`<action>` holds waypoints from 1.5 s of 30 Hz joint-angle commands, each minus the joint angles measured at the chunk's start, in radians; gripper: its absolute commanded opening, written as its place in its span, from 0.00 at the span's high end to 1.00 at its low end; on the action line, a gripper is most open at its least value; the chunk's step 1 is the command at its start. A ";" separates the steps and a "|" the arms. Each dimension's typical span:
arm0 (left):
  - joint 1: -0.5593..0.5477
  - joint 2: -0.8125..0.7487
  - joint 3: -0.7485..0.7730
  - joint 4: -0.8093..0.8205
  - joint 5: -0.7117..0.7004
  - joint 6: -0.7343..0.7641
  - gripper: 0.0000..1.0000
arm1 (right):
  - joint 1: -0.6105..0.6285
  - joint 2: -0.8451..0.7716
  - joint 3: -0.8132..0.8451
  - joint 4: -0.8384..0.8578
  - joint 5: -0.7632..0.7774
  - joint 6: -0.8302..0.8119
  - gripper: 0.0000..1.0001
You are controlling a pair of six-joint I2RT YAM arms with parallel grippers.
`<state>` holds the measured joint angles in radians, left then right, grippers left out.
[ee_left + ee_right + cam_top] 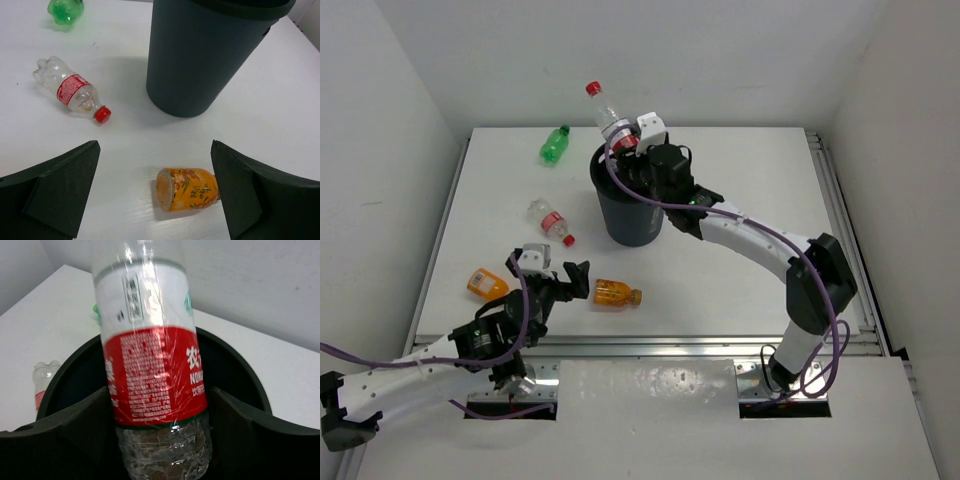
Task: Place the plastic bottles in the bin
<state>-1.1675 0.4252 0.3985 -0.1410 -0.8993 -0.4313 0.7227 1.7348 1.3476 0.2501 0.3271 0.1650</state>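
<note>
The black bin [630,215] stands mid-table. My right gripper [625,150] is shut on a clear red-label bottle [607,115], holding it upright, cap up, over the bin's far rim. In the right wrist view the bottle [152,370] sits between both fingers [85,425] above the bin's opening [240,375]. My left gripper [570,280] is open and empty, just left of an orange bottle [616,294] lying on its side. That bottle [187,189] lies between the spread jaws, near the right finger [260,200]. Only two orange bottles are in view.
A second clear bottle [551,220] lies left of the bin. The green bottle [554,145] lies at the far left. Another orange bottle [487,284] lies beside the left arm. Walls close in the table's left and back.
</note>
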 commanded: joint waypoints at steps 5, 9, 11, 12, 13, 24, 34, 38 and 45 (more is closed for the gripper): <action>-0.008 0.004 0.010 0.032 -0.021 -0.017 0.00 | 0.006 -0.035 0.004 0.072 0.059 -0.050 0.11; -0.009 0.004 0.010 0.034 -0.021 -0.018 0.00 | 0.004 -0.061 -0.004 0.057 0.064 -0.056 0.10; -0.009 0.004 0.010 0.034 -0.020 -0.020 0.00 | 0.006 -0.078 -0.016 0.061 0.073 -0.056 0.10; -0.008 0.003 0.007 0.032 -0.021 -0.020 0.00 | 0.007 -0.090 -0.025 0.063 0.078 -0.056 0.10; -0.009 0.003 0.007 0.035 -0.023 -0.021 0.00 | 0.012 -0.121 -0.037 0.081 0.085 -0.059 0.10; -0.008 0.006 0.007 0.021 -0.059 -0.038 0.00 | 0.142 -0.569 -0.415 -0.080 -0.216 -0.038 0.09; -0.006 -0.028 0.011 -0.028 -0.102 -0.084 0.00 | 0.273 -0.425 -0.613 -0.094 -0.394 -0.137 0.05; -0.006 -0.063 0.008 -0.052 -0.138 -0.103 0.00 | 0.288 -0.339 -0.617 -0.054 -0.410 -0.154 0.04; -0.008 -0.137 -0.015 -0.054 -0.148 -0.113 0.00 | 0.294 -0.170 -0.551 -0.043 -0.438 -0.199 0.02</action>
<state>-1.1675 0.3054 0.3901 -0.2012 -1.0245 -0.5297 1.0107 1.5391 0.7452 0.1375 -0.0723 -0.0013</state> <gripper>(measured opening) 0.995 0.976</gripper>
